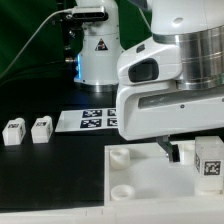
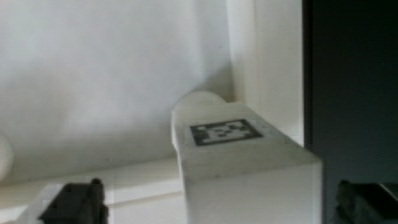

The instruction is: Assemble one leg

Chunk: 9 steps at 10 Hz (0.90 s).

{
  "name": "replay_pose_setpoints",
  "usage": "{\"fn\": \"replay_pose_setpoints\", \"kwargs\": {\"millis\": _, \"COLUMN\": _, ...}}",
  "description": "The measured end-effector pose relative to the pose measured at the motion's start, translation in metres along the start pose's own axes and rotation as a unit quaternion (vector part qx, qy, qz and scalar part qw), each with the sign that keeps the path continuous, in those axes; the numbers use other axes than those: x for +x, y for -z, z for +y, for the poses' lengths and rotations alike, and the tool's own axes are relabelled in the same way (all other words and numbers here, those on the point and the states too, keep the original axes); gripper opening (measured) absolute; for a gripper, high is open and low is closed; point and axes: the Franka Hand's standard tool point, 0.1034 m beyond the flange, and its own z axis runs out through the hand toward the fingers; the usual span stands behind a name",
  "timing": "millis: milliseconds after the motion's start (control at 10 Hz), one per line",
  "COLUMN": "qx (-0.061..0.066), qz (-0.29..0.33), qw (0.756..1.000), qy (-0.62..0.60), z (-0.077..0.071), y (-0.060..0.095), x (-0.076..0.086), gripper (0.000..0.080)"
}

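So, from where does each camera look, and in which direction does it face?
Exterior view: off the arm, raised, facing down across the black table to the marker board; the arm's bulk fills the exterior view's right.
Wrist view: on the wrist, looking down through the open end effector at the leg between its jaws.
Shared: that tagged leg and the large white board beside it.

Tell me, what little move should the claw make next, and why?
Probably squeeze shut. The open claw straddles the small white leg, which sits nearer the right tip with a gap showing on each side, so closing now should grab the leg.
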Motion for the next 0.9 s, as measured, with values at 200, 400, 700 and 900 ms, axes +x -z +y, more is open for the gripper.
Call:
{"fn": "replay_pose_setpoints", "kwargs": {"millis": 200, "qx": 0.001, "qz": 0.000, "qw": 0.999, "qy": -0.036, "z": -0.0004, "y": -0.0001, "x": -0.0001, "gripper": 0.0391}}
{"fn": "replay_pose_setpoints", "kwargs": {"millis": 400, "qx": 0.003, "qz": -0.001, "qw": 0.990, "qy": -0.143, "z": -0.0001, "y": -0.0003, "x": -0.0002, "gripper": 0.0294}}
{"fn": "replay_pose_setpoints", "kwargs": {"millis": 700, "qx": 0.023, "qz": -0.007, "qw": 0.948, "qy": -0.318, "z": 0.0030, "y": 0.0011, "x": 0.0025, "gripper": 0.0294}}
{"fn": "replay_pose_setpoints", "kwargs": {"millis": 900, "qx": 0.047, "qz": -0.016, "qw": 0.850, "qy": -0.525, "z": 0.0040, "y": -0.0012, "x": 0.0019, "gripper": 0.0294}}
